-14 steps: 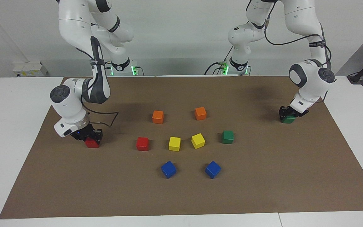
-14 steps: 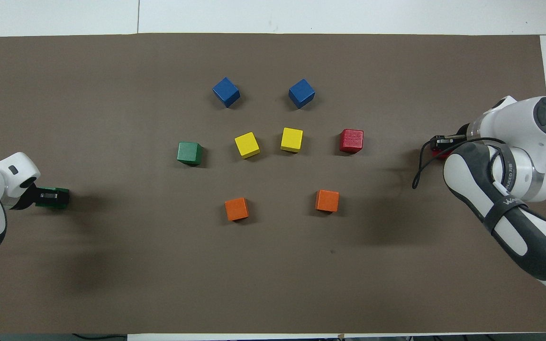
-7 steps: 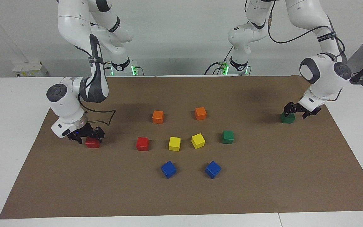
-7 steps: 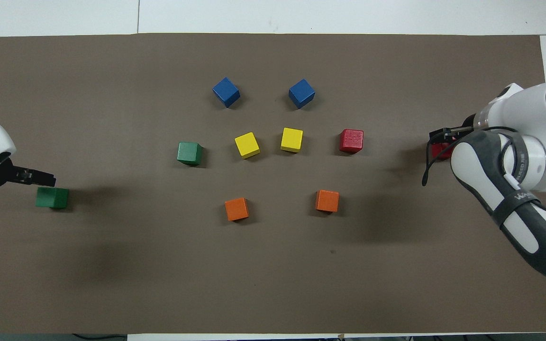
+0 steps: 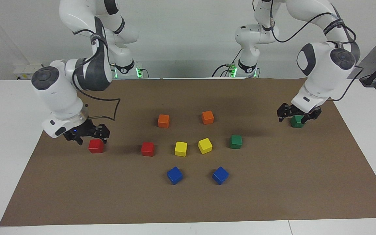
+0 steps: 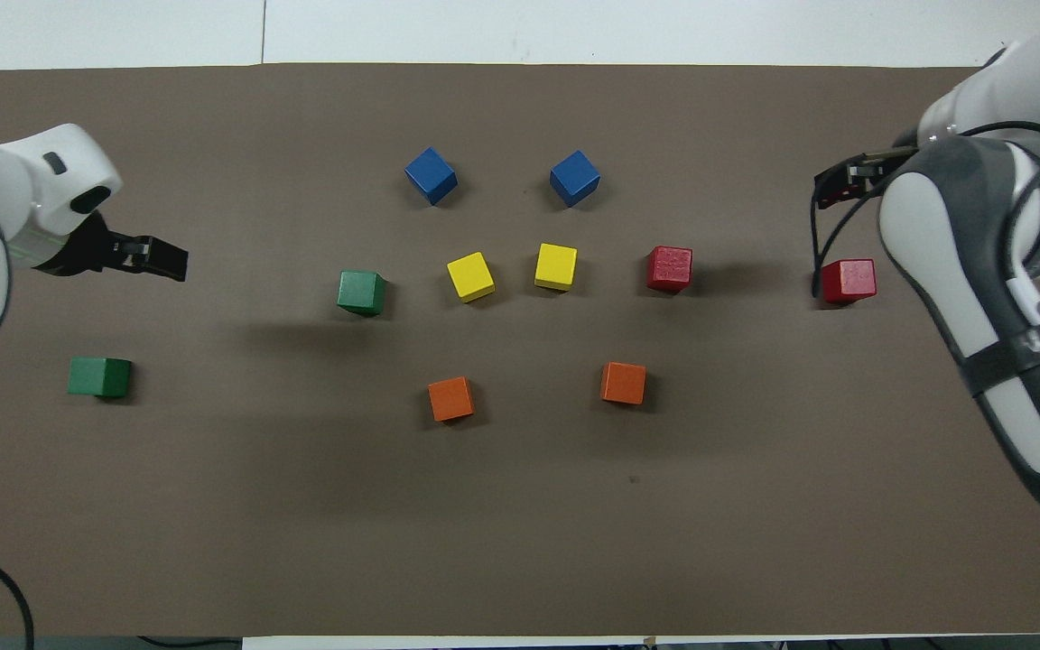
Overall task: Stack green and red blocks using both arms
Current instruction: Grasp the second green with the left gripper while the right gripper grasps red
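One red block lies on the mat at the right arm's end. My right gripper hangs open and empty just above it. One green block lies at the left arm's end. My left gripper hangs open and empty above it. The second red block and the second green block sit at the two ends of the middle row. All the blocks rest singly on the mat.
Two yellow cubes sit between the middle red and green blocks. Two orange cubes lie nearer to the robots, two blue cubes farther. A brown mat covers the white table.
Both grippers have let go of their blocks, opened and risen. The red and green blocks stay on the mat where they were set down.
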